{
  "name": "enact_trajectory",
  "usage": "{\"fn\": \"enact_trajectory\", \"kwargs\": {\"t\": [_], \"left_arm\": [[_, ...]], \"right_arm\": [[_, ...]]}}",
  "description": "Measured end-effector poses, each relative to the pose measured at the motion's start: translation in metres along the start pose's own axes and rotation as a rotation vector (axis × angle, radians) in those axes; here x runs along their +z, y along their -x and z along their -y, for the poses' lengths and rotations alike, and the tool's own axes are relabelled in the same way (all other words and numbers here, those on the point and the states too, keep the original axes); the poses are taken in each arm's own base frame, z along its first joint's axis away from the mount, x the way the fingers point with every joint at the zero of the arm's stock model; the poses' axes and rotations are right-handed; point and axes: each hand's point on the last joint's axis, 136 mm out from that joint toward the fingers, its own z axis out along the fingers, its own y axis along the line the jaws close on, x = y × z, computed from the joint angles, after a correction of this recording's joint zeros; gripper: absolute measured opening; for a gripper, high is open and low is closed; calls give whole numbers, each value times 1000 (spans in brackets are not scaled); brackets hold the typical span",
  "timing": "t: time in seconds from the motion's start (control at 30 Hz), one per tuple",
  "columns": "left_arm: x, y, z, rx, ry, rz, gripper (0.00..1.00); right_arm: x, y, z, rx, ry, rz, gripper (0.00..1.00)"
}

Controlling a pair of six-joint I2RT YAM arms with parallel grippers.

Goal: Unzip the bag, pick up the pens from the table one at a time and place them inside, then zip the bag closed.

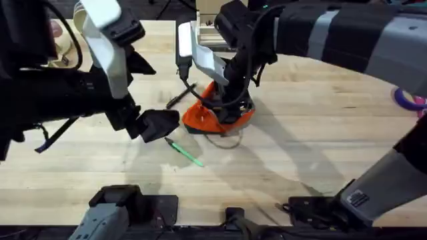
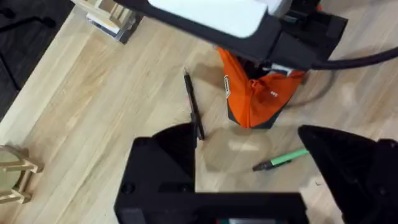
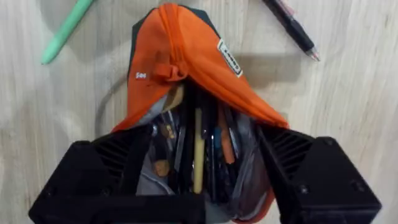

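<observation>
Fabric, soft and orange, is bunching at the centre of the overhead frame, where the bag (image 1: pixel 212 115) is sitting on the pale jointed-plank bench (image 1: pixel 320 153), its zipper open and pens and dark lining showing inside. The right hand (image 3: pixel 199 186) is spreading its black ribbed fingers around the open mouth. The left hand (image 1: pixel 160 123), released and empty, is hovering just left of the bag. A slim green pen (image 1: pixel 185 153) is lying below centre; a black pen (image 1: pixel 181 97) is lying upper left of the bag.

Left claw (image 2: pixel 249 180) hovers low, fingers spread wide — right claw (image 3: pixel 205 180) points down, fingers parted
</observation>
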Motion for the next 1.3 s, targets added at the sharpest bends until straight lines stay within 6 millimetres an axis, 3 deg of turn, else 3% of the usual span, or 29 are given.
{"fn": "enact_trajectory", "kwargs": {"t": [0.37,0.73,1.07,1.3], "left_arm": [[0,-7,-5,-32,31,-38,993],[4,-20,-19,-66,79,-113,993],[56,-35,-55,-133,25,-174,991],[95,-53,-76,-163,-4,-212,993]], "right_arm": [[-8,3,-1,-2,-15,8,998],[-95,26,-15,19,-166,123,998],[-164,34,-41,24,-282,218,998],[-192,38,-53,79,-329,283,998]]}}
